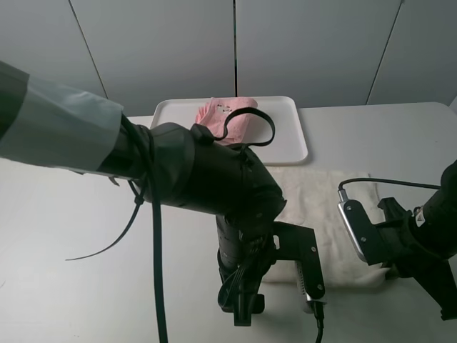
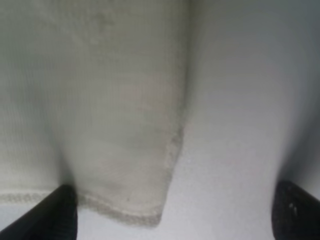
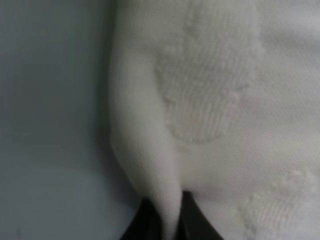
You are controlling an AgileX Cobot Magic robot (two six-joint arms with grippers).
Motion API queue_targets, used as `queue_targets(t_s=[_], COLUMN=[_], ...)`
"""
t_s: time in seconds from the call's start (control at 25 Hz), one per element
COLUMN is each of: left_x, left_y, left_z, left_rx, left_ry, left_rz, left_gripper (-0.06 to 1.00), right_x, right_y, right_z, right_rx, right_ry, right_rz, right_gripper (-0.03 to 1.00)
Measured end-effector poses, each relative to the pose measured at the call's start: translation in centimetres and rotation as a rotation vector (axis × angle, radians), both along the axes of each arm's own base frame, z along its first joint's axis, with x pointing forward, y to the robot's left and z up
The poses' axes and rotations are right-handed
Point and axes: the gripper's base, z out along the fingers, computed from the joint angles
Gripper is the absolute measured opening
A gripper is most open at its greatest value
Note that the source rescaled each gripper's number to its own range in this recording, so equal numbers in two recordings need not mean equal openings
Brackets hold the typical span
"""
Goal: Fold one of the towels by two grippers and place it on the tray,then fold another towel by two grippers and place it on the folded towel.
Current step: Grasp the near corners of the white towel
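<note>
Right wrist only: right gripper point(image 3: 169, 220) clamped on cream towel point(image 3: 215, 100) fold. Left wrist only: left gripper point(image 2: 175, 212) spread wide, empty, at hemmed corner. Overhead: towel flat, centre-right.

Wrist cams sit close behind left pincer point(image 2: 175, 215) and right pincer point(image 3: 167, 225). High cam looks steeply down. All share cream towel point(image 1: 321, 207).

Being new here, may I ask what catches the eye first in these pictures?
The black left arm fills the foreground, the left claw open over a corner of the cream towel. The right claw pinches that towel's edge; behind, a folded pink towel sits on the white tray.
</note>
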Motion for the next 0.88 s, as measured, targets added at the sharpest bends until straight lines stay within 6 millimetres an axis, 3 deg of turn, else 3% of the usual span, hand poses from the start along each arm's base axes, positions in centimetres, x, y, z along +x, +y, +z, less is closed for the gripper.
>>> queue_targets(t_s=[0.88], left_x=[0.59], left_y=[-1.00], left_z=[0.30], left_rx=[-0.037], left_ry=[-0.028], left_rz=[-0.008], left_gripper=[1.00], right_x=[-0.02], right_y=[0.06], right_z=[0.00], right_rx=[0.007], right_ry=[0.002], right_rz=[-0.017], right_gripper=[0.01])
